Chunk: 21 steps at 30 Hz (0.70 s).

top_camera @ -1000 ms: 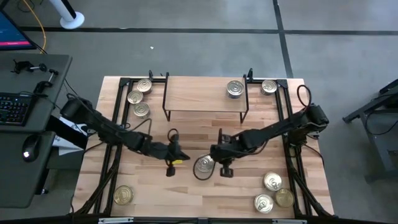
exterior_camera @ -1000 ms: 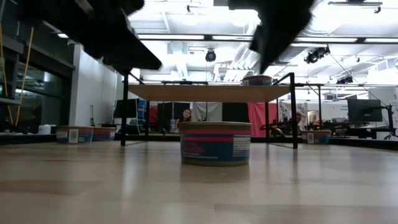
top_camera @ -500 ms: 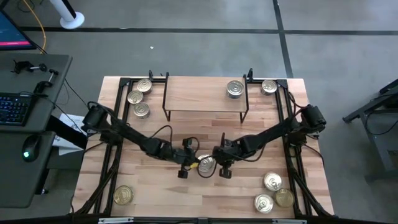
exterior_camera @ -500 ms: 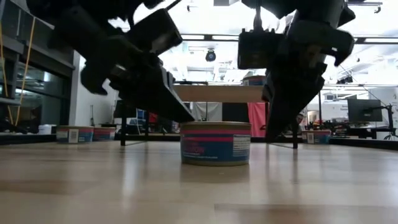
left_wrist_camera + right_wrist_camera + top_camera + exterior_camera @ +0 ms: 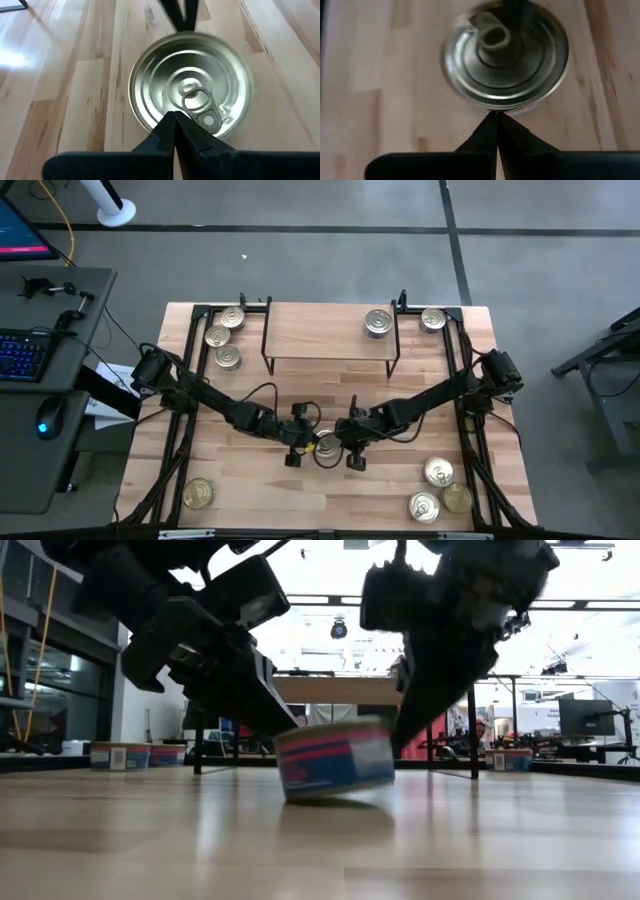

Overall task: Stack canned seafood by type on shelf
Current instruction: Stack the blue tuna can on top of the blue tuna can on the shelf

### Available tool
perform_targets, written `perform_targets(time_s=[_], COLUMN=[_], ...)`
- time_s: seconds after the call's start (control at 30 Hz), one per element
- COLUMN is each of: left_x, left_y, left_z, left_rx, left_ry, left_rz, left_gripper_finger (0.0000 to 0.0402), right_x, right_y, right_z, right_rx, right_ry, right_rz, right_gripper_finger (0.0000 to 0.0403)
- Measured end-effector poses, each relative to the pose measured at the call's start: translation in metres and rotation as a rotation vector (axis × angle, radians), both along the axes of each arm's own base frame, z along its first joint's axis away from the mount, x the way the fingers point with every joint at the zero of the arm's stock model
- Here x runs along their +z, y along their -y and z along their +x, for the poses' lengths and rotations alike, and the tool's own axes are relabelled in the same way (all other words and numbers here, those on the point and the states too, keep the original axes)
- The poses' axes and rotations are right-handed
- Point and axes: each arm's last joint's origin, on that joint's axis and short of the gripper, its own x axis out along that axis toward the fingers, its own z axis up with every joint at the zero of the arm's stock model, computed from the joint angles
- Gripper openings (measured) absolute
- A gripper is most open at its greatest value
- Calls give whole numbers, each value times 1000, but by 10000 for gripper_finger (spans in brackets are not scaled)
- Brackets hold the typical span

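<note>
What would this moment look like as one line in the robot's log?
left gripper: shut, at tin's side | right gripper: shut, opposite side | tin: tilted between both | shelf: one tin on top

A: Tabletop [image 5: 300, 490], plank wood: shelf [image 5: 330, 338] stands at the far edge, one tin [image 5: 377, 323] on it.

B: Loose tins: three far left, one far right, one near left, three near right [image 5: 438, 487], one tilted at centre [image 5: 335, 758].
</note>
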Motion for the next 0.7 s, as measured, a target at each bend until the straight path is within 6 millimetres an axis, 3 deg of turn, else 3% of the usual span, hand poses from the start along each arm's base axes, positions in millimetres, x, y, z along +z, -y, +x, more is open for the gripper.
perform_targets(time_s=[0.4,0.47,0.6,0.7], left_x=[-4,-6,15,28], left_y=[5,2,-5,-13], left_z=[-10,-19,-40,-66], left_rx=[-20,4,80,181], left_ry=[-97,-180,-279,-293], left_rz=[0,10,10,-5], left_gripper_finger=[0,0,0,0], right_x=[41,46,75,96], right_y=[-5,-4,-4,-2], right_z=[22,23,30,37], right_rx=[107,141,205,281], right_ry=[148,129,164,189], right_rz=[-61,-90,-153,-121], right_gripper_finger=[0,0,2,26])
